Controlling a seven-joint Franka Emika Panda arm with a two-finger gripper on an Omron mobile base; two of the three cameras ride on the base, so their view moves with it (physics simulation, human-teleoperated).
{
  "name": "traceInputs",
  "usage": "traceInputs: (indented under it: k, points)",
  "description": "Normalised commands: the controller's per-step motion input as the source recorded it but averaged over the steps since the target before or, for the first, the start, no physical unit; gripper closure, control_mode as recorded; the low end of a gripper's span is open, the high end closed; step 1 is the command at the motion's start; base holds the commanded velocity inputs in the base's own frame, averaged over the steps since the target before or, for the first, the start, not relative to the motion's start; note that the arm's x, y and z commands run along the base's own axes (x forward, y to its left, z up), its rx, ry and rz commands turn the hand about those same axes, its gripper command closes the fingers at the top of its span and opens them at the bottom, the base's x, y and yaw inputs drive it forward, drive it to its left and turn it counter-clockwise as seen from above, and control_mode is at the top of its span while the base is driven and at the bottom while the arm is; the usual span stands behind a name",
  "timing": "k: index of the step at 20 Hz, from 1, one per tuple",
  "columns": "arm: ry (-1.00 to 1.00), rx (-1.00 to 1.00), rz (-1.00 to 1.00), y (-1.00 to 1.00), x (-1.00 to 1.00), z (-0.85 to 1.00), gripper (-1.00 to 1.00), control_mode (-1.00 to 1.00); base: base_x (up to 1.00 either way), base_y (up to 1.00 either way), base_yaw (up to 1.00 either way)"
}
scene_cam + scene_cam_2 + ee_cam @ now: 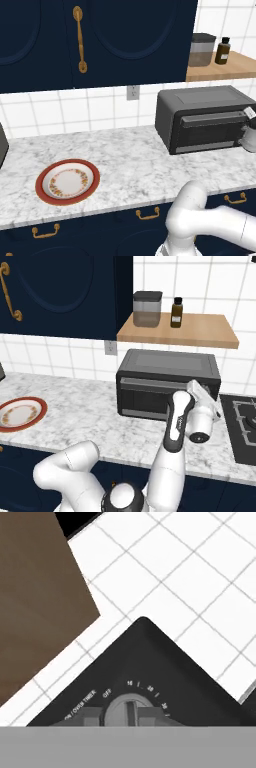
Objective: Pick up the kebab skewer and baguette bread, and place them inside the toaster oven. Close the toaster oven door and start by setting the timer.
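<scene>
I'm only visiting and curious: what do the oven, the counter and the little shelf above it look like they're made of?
The toaster oven looks like dark grey matte metal, with a faint sheen on top. The counter looks like polished marble: white with grey veins. The shelf looks like light, unpainted wood: an even tan. All of it is rendered, so these are guesses.

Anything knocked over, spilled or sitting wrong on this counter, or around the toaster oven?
Nothing stands out. The toaster oven sits square on the marble counter with its door shut, the empty patterned plate lies flat, and the jar and bottle stand upright on the wooden shelf. The gripper is at the timer knob.
</scene>
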Motion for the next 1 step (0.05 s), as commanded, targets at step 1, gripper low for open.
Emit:
traceInputs:
  k: [1]
  points:
    - [0.01,0.20,0.00,0.14,0.20,0.00,1.00,-1.00,0.00,0.00,0.00]
